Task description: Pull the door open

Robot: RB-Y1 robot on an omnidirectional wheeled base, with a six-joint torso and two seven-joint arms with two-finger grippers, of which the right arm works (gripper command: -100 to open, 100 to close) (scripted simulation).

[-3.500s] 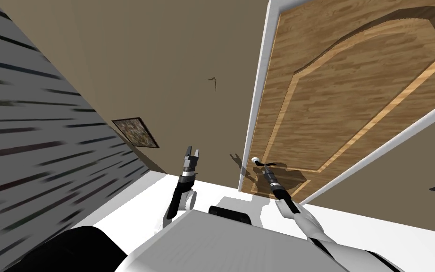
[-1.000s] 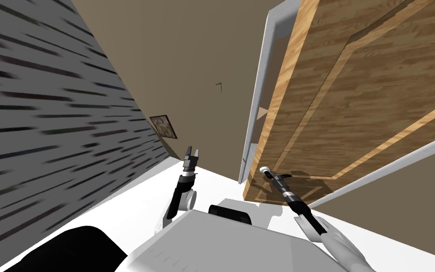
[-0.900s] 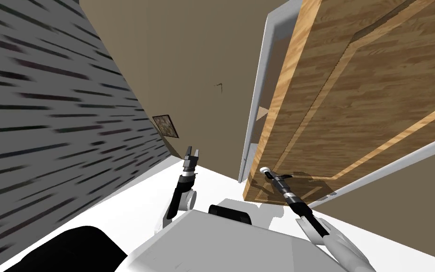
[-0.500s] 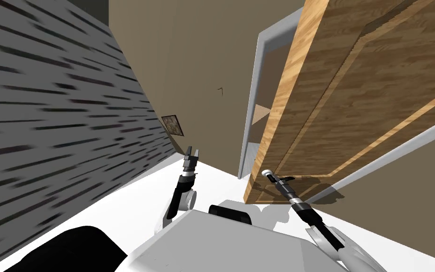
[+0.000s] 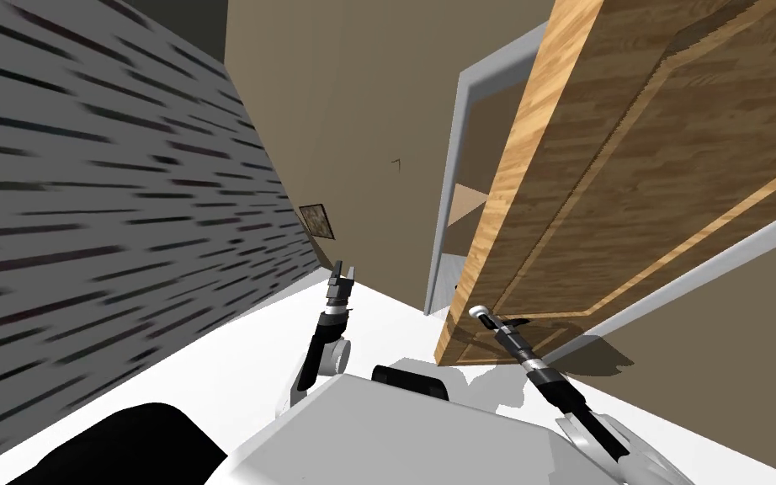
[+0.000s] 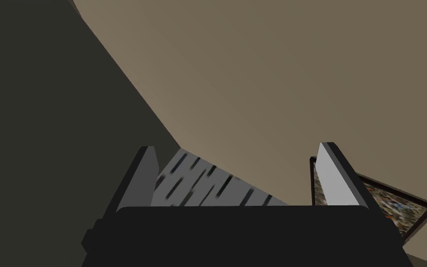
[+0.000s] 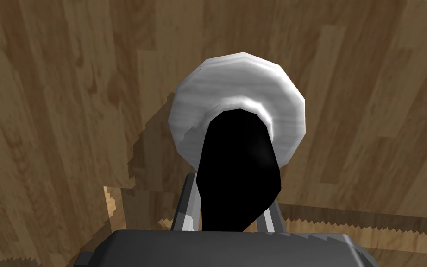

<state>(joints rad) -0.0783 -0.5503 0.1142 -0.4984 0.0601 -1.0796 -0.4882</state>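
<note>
The wooden door [image 5: 622, 177] stands ajar on the robot's right, its free edge clear of the pale door frame [image 5: 449, 181], with a gap between them. The right hand [image 7: 229, 204] is clamped on the door's black lever handle [image 7: 235, 157], its fingers [image 7: 185, 214] pressing the sides, in front of the white round rosette [image 7: 235, 85]. The left hand [image 5: 342, 271] is raised before the tan wall [image 5: 336, 101], blades apart and holding nothing.

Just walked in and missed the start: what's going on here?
The robot's right gripper is shut on the black handle of the wooden door, in front of the handle's round white plate. The door stands partly open, with a gap between its edge and the frame. The left gripper hangs open and idle over the white floor, holding nothing.
</note>
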